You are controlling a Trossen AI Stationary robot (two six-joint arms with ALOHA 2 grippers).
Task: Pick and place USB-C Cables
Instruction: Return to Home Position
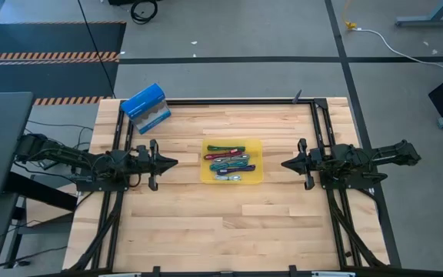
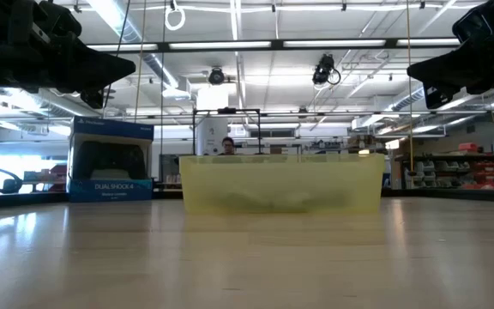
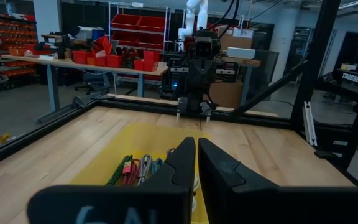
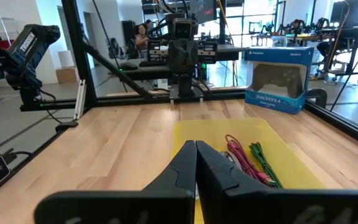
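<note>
The USB-C cables [image 1: 229, 162] lie as several short coloured bundles inside the shallow yellow tray [image 1: 253, 146] at the table's middle. In the left wrist view green, red and grey bundles [image 3: 133, 171] show on the tray; in the right wrist view pink and green ones [image 4: 248, 159]. My left gripper [image 1: 175, 162] hovers left of the tray, shut, pointing at it. My right gripper [image 1: 284, 164] hovers right of the tray, shut, pointing back at it. Neither touches anything. In the low view the tray's wall [image 2: 281, 183] hides the cables.
A blue box [image 1: 145, 108] stands near the table's far left corner, seen also in the low view [image 2: 110, 160] and the right wrist view [image 4: 276, 77]. A black frame rail [image 1: 229, 101] runs along the far edge. Bare wood lies near and around the tray.
</note>
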